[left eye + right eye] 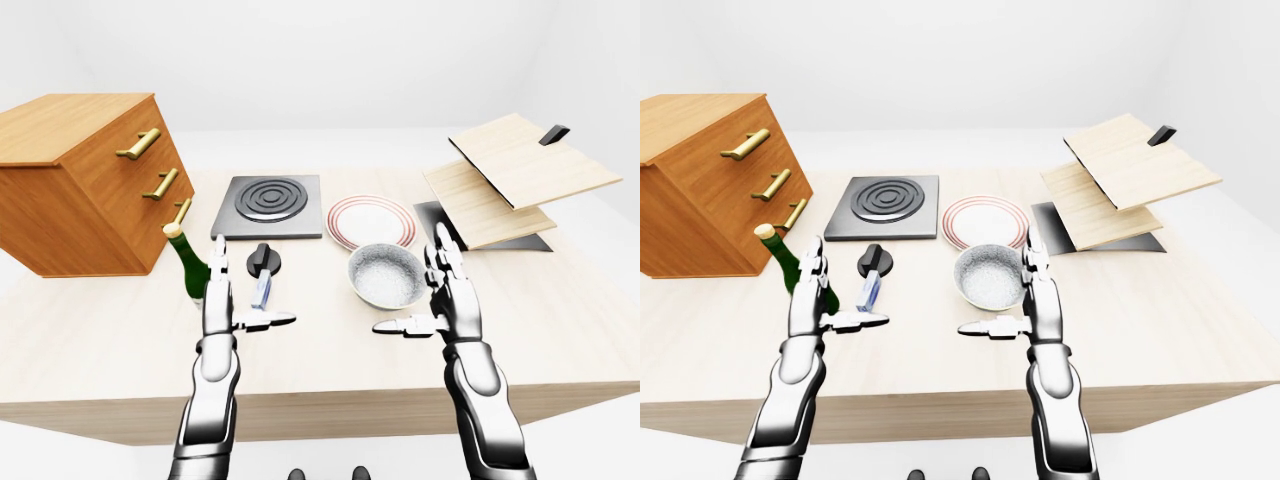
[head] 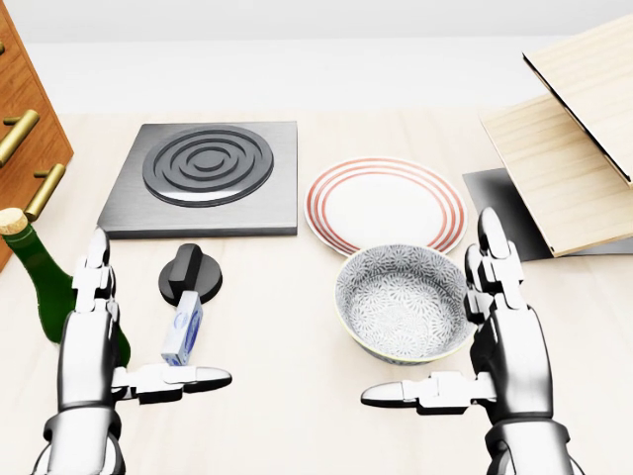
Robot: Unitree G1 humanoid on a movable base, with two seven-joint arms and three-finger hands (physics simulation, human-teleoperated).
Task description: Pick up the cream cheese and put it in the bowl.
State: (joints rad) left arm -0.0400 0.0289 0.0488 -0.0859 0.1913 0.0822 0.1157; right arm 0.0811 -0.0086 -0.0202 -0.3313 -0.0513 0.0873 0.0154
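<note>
Both hands, left hand and right hand, hover spread open and empty over the desk's near edge. The cream cheese lies beside the left thumb; the bowl sits beside the right hand.

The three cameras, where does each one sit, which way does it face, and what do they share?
Head view: on the head, tilted steeply down at the bowl and cream cheese; only both open hands and forearms show.
Left-eye view: on the head, looking across the table; both hands and forearms show.
Right-eye view: beside it, nearly the same picture, things shifted left.
Shared: all show the left hand, right hand, bowl, cream cheese.
</note>
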